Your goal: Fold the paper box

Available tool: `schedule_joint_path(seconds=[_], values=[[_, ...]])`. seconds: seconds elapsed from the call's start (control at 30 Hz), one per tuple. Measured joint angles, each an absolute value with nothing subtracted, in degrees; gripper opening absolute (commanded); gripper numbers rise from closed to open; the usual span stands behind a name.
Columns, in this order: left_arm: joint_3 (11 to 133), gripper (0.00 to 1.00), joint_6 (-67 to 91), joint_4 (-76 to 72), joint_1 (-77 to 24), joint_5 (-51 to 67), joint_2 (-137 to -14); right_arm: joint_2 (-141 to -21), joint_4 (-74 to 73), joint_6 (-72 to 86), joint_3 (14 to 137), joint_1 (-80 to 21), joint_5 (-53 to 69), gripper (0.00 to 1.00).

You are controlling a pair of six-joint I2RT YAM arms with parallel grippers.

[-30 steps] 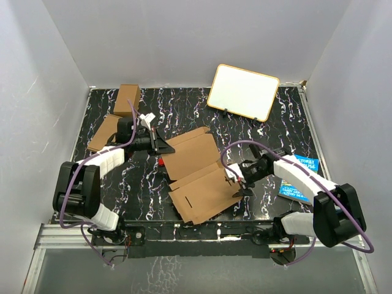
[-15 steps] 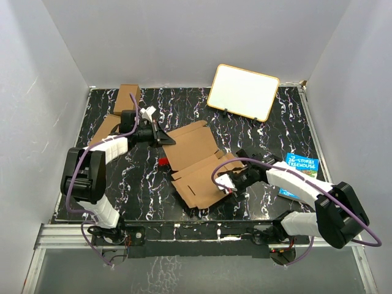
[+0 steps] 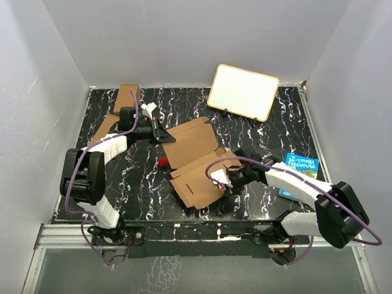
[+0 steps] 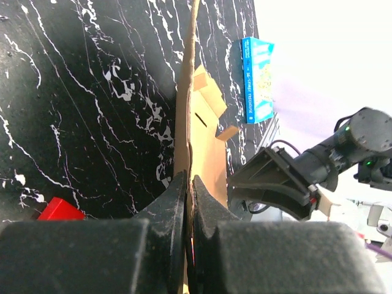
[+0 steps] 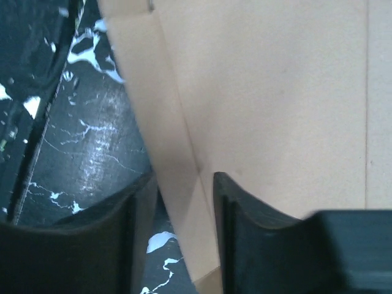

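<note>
The paper box is a brown die-cut sheet, partly folded, in the middle of the table. My left gripper is at its far-left edge. In the left wrist view the jaws are shut on the thin cardboard edge, which runs away from them edge-on. My right gripper is at the right side of the near panel. In the right wrist view its jaws stand a little apart astride a folded flap. The flap touches the right finger, and table shows beside the left one.
A white board leans at the back right. A blue book lies behind the right arm. Two other brown cartons lie at the back left. A small red object lies left of the box.
My right gripper has moved left along the box's near panel. My left gripper has shifted slightly back, still holding the sheet's edge.
</note>
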State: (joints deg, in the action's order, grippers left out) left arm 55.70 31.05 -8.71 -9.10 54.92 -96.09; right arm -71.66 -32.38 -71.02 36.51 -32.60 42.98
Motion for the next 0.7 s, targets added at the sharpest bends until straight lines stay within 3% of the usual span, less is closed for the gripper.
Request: schedule_joint_path(seconds=[0.23,0.43,0.53,0.6,0.7], values=[[52.3,0.00,36.7,-14.9,-9.1,54.7,-88.1,-72.8,-34.5,-52.4,50.0,-22.1,55.7,0.61],[51.0,0.00,44.8,-28.1,-9.1,47.8,-72.7,-79.5,-28.8,-22.9,62.1,-9.7,65.8,0.63],[49.6,0.00,47.3,-33.4,-10.3,43.0,-67.5,-81.6,-19.1,-4.1,60.8,-8.9,69.4,0.66],[48.6,0.00,48.6,-35.7,-12.4,39.6,-65.5,-81.2,-7.3,10.0,56.5,-9.1,70.1,0.72],[47.5,0.00,49.9,-37.4,-16.1,34.4,-64.7,-80.4,10.0,28.8,50.0,-9.8,68.8,0.72]])
